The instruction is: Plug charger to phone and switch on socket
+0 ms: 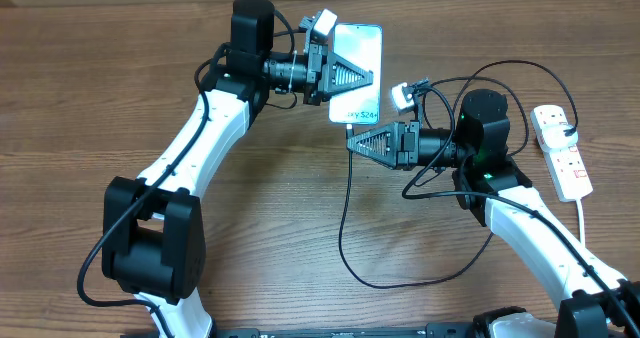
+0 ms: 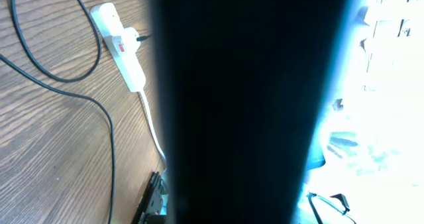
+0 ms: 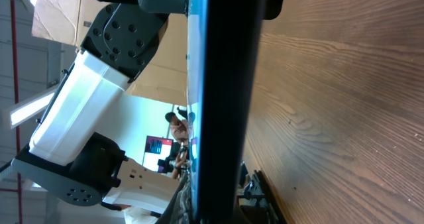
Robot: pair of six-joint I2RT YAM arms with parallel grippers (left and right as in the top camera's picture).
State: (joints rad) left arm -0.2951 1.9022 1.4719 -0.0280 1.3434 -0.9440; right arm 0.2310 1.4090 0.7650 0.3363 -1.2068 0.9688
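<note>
Phone (image 2: 252, 105): fills your left wrist view as a dark slab. Overhead it sits at 12 o'clock, screen up, gripped across its lower half by the left gripper (image 1: 358, 78), whose fingers are closed on it.

Right gripper (image 1: 355, 138): at the phone's 6 o'clock edge, fingers drawn together where the charger (image 1: 342, 228) starts. The connector tip is hidden, so you cannot confirm it is seated.

Charger: loops toward 6 o'clock, then climbs toward 3 o'clock around the right arm.

Socket (image 1: 560, 153): at 3 o'clock, with a plug (image 1: 572, 130) in it. The switch position is too small to read.

Risks, as judged:
- A tip that meets the port off-axis may jam or skid.
- Hard pushing could slide the phone in your left grip.
- Slack cable around the right arm may snag and drag the tip out when you reach for the switch.
</note>
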